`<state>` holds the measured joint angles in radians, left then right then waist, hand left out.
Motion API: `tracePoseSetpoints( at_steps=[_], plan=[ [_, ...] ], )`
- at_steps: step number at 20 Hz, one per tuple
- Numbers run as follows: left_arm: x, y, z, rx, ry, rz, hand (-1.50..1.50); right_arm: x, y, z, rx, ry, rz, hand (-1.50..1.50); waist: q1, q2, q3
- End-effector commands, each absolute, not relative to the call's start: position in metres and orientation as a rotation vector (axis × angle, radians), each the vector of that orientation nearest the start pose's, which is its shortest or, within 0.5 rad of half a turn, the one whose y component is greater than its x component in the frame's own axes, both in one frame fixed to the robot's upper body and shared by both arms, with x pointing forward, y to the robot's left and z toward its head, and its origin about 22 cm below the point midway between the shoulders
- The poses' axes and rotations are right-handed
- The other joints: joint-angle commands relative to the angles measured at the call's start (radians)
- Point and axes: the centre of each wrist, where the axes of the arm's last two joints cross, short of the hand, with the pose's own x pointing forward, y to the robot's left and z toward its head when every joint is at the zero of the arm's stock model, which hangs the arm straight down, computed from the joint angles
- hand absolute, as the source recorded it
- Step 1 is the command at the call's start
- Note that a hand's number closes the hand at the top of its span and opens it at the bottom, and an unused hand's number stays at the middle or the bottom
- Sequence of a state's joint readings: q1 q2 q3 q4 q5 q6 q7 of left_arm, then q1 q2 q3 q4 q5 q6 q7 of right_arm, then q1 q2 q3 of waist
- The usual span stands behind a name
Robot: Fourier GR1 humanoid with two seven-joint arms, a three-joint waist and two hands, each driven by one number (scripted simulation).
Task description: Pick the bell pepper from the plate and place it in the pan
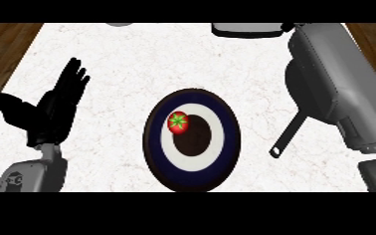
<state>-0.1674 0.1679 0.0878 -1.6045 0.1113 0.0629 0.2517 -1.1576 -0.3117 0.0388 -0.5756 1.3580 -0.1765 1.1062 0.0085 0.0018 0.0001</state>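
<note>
Bell pepper (178, 122): on plate (228, 129) — right of left hand (60, 104).
Left hand: fingers straight, holding nothing.
Right hand: apparently hidden — state indeterminable.
Pan (288, 133): handle and left part of body only.

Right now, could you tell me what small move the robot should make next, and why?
Probably bring the right forearm back toward the plate. The bell pepper sits untouched on it, that arm hides most of the pan, and the left hand rests open.

Pepper (178, 122) on plate (220, 110), L hand (60, 98) open.
</note>
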Motion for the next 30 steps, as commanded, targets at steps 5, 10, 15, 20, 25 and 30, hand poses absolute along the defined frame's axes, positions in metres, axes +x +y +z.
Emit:
tracePoseSetpoints(
  at_steps=[5, 10, 15, 20, 25, 30],
  plan=[
    [0.268, 0.275, 0.053, 0.116, -1.513, 0.045, 0.00, 0.441, -0.271, 0.144, -1.753, -0.718, 0.070, 1.50, -0.015, -0.005, 0.000],
    [0.280, 0.263, 0.064, 0.102, -1.517, 0.036, 0.00, 0.416, -0.330, 0.115, -1.727, -0.742, 0.108, 1.50, -0.011, -0.001, 0.000],
    [0.279, 0.273, 0.050, 0.112, -1.529, 0.023, 0.00, 0.395, -0.349, 0.048, -1.662, -0.798, 0.116, 1.50, 0.007, 0.007, 0.001],
    [0.281, 0.271, 0.058, 0.088, -1.526, 0.016, 0.00, 0.397, -0.359, 0.034, -1.627, -0.694, 0.147, 1.50, 0.019, 0.008, 0.001],
    [0.285, 0.273, 0.057, 0.099, -1.525, 0.036, 0.00, 0.388, -0.392, 0.040, -1.456, -0.590, -0.097, -1.50, 0.018, 0.011, 0.002],
    [0.288, 0.274, 0.063, 0.092, -1.526, 0.035, 0.00, 0.366, -0.386, -0.006, -1.379, -0.679, -0.063, -1.50, 0.014, 0.008, 0.002]
  ],
)
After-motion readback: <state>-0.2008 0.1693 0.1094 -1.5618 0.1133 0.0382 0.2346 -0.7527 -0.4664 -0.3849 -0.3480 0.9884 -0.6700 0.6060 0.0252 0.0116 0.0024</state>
